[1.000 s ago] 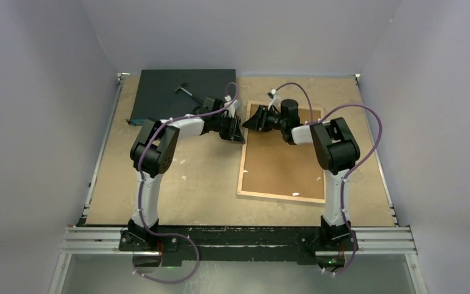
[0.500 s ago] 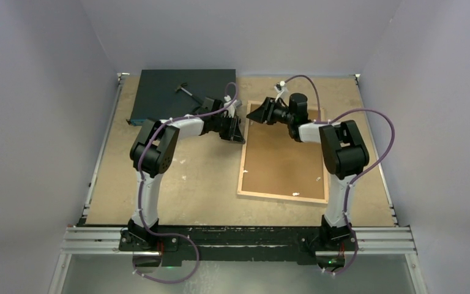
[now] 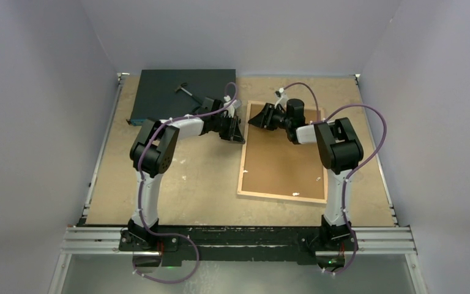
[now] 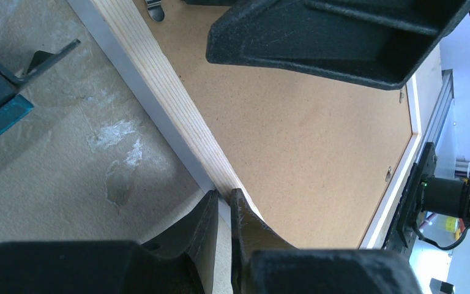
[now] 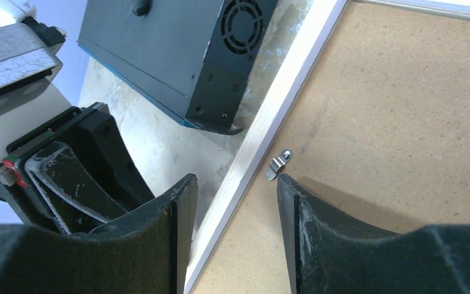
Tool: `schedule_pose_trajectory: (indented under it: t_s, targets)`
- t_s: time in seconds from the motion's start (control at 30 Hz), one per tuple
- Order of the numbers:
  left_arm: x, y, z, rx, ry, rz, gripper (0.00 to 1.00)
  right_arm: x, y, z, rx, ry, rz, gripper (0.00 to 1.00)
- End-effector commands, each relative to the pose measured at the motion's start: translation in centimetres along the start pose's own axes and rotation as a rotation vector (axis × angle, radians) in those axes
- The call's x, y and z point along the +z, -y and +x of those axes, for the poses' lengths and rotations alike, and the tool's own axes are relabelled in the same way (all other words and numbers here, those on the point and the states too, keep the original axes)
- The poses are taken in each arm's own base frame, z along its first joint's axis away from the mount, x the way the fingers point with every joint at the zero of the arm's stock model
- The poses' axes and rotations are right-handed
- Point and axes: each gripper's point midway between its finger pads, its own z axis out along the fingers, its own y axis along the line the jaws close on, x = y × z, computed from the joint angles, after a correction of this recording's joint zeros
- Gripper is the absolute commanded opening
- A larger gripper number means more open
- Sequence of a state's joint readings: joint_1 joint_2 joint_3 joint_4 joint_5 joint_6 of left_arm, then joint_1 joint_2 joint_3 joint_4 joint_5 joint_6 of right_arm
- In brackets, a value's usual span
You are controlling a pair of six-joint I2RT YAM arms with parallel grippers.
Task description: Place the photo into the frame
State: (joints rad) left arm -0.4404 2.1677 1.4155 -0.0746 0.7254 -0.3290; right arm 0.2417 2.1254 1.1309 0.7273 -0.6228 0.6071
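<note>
The frame (image 3: 281,196) lies face down on the tabletop (image 3: 177,184), right of the middle and reaching toward the far edge. Its light wood rim is turned up, and a brown backing board (image 3: 281,165) fills it. We see small metal clips along the board's edges.

The left fingers (image 4: 208,220) are nearly together, clamped on the frame's left rail near its far-left corner. In the left wrist view the wood rim runs straight into the narrow gap between them.

The right fingers (image 5: 177,208) stand apart and hold nothing. They hang over the same far-left corner from the board's side, close to the left fingers. Between them we see the left rail and one clip (image 5: 278,164) on the board just inside it.

A dark flat box (image 3: 180,95) with a round fan grille sits at the far-left corner of the tabletop. Its near-right corner comes close to the frame's rail.
</note>
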Motion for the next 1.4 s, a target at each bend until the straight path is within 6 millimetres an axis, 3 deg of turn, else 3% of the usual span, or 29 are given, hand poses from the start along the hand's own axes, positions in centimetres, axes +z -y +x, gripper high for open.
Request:
schedule_pose_trajectory:
  t_s: [0.0,0.43,1.37]
  targets:
    - [0.1,-0.4,0.0,0.014,0.010,-0.030,0.08,0.5,0.4,-0.9,-0.035,0.028,0.014,0.53]
    - [0.0,-0.3,0.0,0.014,0.011,-0.027,0.07,1.1,0.2,1.0,-0.019,-0.014,0.018,0.52]
    - [0.0,-0.1,0.1,0.014,0.008,-0.016,0.06,2.6,0.3,1.4,0.015,0.001,0.020,0.50]
